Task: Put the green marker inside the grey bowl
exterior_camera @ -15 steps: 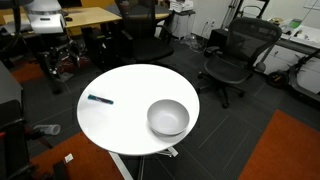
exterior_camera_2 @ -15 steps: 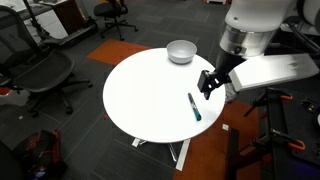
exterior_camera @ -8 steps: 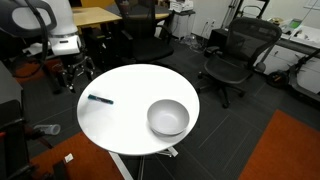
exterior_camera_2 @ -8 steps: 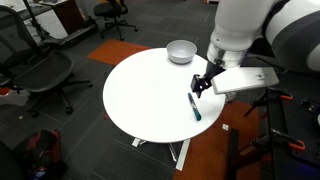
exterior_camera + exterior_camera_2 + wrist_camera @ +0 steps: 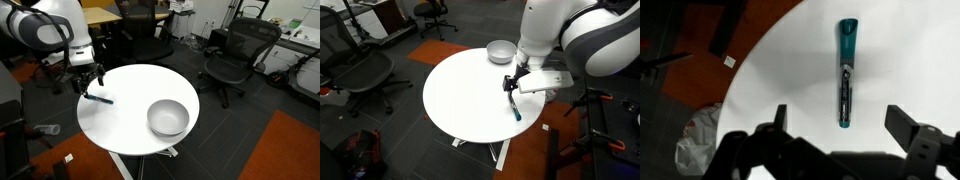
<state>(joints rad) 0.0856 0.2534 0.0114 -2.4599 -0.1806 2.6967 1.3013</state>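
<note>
The green marker [image 5: 844,72] is a thin teal stick lying flat on the round white table [image 5: 900,60]. It shows in both exterior views [image 5: 98,98] [image 5: 514,108], near the table's edge. The grey bowl [image 5: 168,117] [image 5: 501,51] stands upright and empty on the opposite side of the table. My gripper [image 5: 841,122] is open, hovering above the marker with a finger on each side of its near end, not touching it. It shows in both exterior views [image 5: 88,82] [image 5: 512,84]. The bowl is out of the wrist view.
The table edge [image 5: 745,75] runs just beside the marker, with dark and orange floor [image 5: 700,90] below. Black office chairs [image 5: 232,55] [image 5: 360,75] stand around the table. A desk [image 5: 90,15] stands behind the arm.
The arm has swung in over the table edge and lowered toward the marker. The marker and bowl have not moved.
</note>
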